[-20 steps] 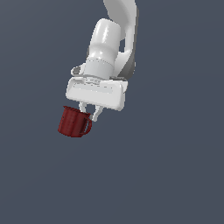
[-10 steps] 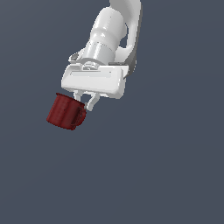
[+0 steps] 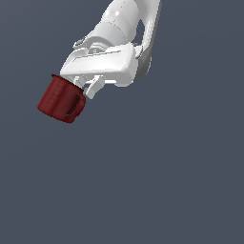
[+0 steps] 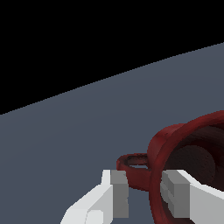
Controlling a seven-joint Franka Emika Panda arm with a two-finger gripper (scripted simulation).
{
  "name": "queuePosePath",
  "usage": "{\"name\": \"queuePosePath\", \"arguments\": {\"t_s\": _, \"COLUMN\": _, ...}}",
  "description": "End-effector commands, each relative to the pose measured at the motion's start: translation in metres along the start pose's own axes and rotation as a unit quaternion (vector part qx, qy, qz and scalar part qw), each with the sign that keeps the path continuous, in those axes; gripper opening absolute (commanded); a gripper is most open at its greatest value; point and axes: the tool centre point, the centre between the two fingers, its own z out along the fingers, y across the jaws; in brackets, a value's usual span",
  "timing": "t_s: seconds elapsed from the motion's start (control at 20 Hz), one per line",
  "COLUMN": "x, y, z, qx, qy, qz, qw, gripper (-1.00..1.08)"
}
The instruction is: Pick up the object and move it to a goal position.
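Note:
The object, a small dark red mug, hangs tilted in the air at the exterior view's left, its loop handle toward the lower right. My white gripper is shut on the mug's rim wall beside the handle. The wrist view shows the mug from its open mouth. One grey pad presses outside the wall near the handle, the other pad inside it, with the gripper closed across the wall. The mug's base shows through the mouth in the wrist view.
A plain grey-blue floor fills the exterior view beneath the arm. In the wrist view the same floor ends at a straight edge, with black beyond it.
The arm has risen and swung toward the exterior view's left, tilting further. The mug has gone with it in the same grip, leaning more to the left.

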Motion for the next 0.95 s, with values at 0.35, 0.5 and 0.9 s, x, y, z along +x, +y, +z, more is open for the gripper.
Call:
{"name": "queuePosePath", "arguments": {"t_s": 0.35, "x": 0.048, "y": -0.006, "z": -0.033, "qx": 0.006, "qy": 0.086, "qz": 0.018, "qw": 0.9961, "gripper": -1.0}}
{"name": "queuePosePath", "arguments": {"t_s": 0.5, "x": 0.057, "y": -0.006, "z": -0.041, "qx": 0.007, "qy": 0.104, "qz": 0.022, "qw": 0.9943, "gripper": -1.0}}
{"name": "queuePosePath", "arguments": {"t_s": 0.9, "x": 0.066, "y": -0.006, "z": -0.05, "qx": 0.007, "qy": 0.125, "qz": 0.026, "qw": 0.9918, "gripper": -1.0}}
